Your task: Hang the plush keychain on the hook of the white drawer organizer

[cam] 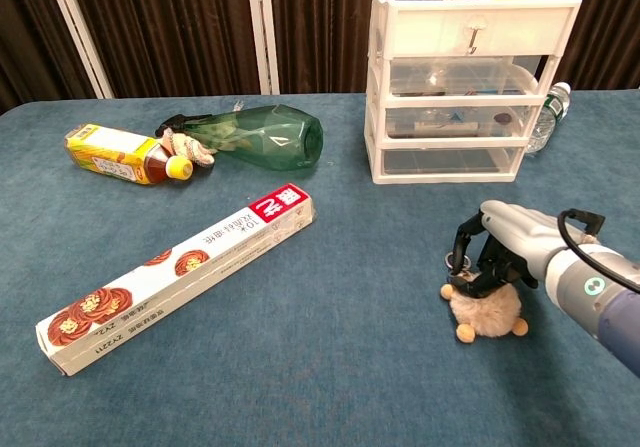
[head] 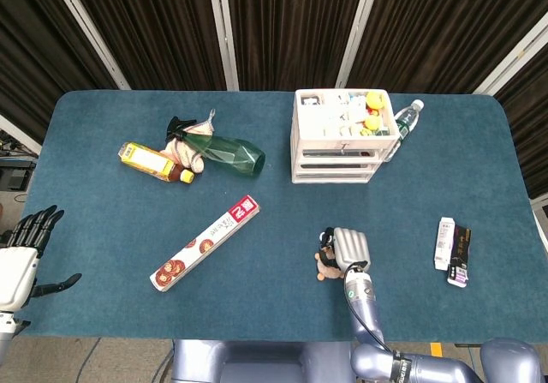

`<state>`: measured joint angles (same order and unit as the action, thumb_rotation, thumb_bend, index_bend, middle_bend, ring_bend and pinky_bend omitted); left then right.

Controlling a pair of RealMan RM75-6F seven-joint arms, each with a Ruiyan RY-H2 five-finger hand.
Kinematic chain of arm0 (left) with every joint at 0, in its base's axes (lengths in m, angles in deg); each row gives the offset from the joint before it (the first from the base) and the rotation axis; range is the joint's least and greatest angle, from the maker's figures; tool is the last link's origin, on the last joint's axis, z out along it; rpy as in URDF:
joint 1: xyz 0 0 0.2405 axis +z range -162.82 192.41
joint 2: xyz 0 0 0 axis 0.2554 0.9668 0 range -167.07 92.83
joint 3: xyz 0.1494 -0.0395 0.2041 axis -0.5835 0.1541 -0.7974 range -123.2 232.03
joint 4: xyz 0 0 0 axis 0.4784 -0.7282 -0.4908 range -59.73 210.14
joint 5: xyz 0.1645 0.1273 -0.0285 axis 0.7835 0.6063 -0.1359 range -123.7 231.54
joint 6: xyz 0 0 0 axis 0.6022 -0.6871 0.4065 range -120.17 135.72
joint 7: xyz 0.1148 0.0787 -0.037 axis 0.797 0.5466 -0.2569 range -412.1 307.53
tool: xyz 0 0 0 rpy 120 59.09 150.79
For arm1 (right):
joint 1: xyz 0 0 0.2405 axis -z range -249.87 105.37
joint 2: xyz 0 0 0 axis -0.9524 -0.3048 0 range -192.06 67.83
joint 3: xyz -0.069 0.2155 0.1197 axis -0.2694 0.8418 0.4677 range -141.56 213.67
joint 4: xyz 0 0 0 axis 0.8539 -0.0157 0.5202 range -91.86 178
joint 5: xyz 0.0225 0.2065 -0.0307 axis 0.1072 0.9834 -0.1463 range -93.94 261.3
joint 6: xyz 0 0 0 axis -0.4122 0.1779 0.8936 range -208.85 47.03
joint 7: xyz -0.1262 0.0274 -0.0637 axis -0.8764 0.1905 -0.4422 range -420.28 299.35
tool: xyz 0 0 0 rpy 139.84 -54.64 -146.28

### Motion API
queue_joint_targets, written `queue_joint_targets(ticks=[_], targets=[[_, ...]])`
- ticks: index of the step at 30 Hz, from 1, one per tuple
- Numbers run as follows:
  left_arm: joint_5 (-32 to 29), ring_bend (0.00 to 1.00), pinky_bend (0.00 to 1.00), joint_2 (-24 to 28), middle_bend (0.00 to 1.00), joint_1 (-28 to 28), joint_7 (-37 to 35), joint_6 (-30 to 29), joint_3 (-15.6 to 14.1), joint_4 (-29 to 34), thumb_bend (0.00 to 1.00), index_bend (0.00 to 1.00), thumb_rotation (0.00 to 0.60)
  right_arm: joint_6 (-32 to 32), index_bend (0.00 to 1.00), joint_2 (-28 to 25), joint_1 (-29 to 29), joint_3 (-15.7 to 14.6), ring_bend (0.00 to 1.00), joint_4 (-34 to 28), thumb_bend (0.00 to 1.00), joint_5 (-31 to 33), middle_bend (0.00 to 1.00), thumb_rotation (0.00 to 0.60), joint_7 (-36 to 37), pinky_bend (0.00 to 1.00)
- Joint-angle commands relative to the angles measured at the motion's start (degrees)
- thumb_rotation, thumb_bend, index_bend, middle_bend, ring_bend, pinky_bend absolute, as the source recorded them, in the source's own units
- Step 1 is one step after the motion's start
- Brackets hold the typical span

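Observation:
The tan plush keychain [cam: 486, 313] lies on the blue table near the front, right of centre, also seen from above [head: 325, 266]. My right hand [cam: 505, 239] sits over its top, fingers curled down around the metal ring [cam: 457, 261] and gripping it; the hand shows in the head view [head: 351, 248] too. The white drawer organizer [cam: 470, 87] stands at the back, its small hook [cam: 477, 35] on the top drawer's front. My left hand [head: 19, 259] hangs off the table's left edge, fingers spread, holding nothing.
A long red-and-white box [cam: 180, 277] lies diagonally left of centre. A green spray bottle [cam: 262, 139] and a yellow bottle [cam: 125, 155] lie at the back left. A water bottle [head: 404, 123] lies beside the organizer. Small packets [head: 452, 249] lie at the right.

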<state>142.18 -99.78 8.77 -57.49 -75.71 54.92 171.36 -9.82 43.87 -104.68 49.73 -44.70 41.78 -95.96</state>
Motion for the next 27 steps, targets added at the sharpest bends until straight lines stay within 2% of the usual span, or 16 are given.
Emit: queue_joint_targets(ticks=[1,27], targets=[[0.0,0.00,0.00,0.0,0.00,0.0,0.0,0.0,0.0,0.0,0.07,0.00,0.600,0.0,0.54,0.0,0.0,0.0,0.95,0.1,0.38,0.0,0.98,0.600,0.0,0.84],[0.3,0.00,0.00,0.0,0.00,0.1,-0.2,-0.2,-0.1,0.1,0.07,0.00,0.600,0.7,0.58,-0.6,0.4,0.1,0.95,-1.3,0.44,-1.3,0.99,0.600,0.1,0.84]])
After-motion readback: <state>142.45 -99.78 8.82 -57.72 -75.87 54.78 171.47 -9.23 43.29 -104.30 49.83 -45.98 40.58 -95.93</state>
